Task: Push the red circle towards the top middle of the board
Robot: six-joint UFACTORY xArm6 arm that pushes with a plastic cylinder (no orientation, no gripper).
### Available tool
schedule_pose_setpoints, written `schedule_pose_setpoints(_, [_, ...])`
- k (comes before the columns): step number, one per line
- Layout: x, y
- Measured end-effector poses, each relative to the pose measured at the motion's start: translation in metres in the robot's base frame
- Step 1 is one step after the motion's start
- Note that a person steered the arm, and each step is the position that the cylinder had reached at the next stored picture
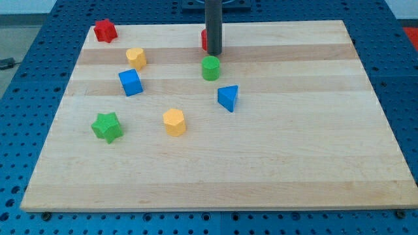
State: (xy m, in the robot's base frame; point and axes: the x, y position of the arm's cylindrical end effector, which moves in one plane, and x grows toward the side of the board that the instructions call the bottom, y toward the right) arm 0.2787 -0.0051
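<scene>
The red circle (204,39) sits near the top middle of the wooden board (294,130), mostly hidden behind my rod. My tip (214,53) rests on the board just in front of it, at its right side, and seems to touch it. A green circle (210,68) lies just below the tip.
A red star (104,31) is at the top left corner. A yellow block (136,58) and a blue cube (130,82) lie left of centre. A blue triangle (228,98), a yellow hexagon (174,122) and a green star (107,126) lie lower down.
</scene>
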Motion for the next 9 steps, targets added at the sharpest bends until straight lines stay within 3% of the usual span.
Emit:
schedule_pose_setpoints(3, [-0.010, -0.035])
schedule_pose_setpoints(7, [-0.033, -0.011])
schedule_pose_setpoints(8, [-0.034, -0.011])
schedule_pose_setpoints(9, [-0.007, -0.027])
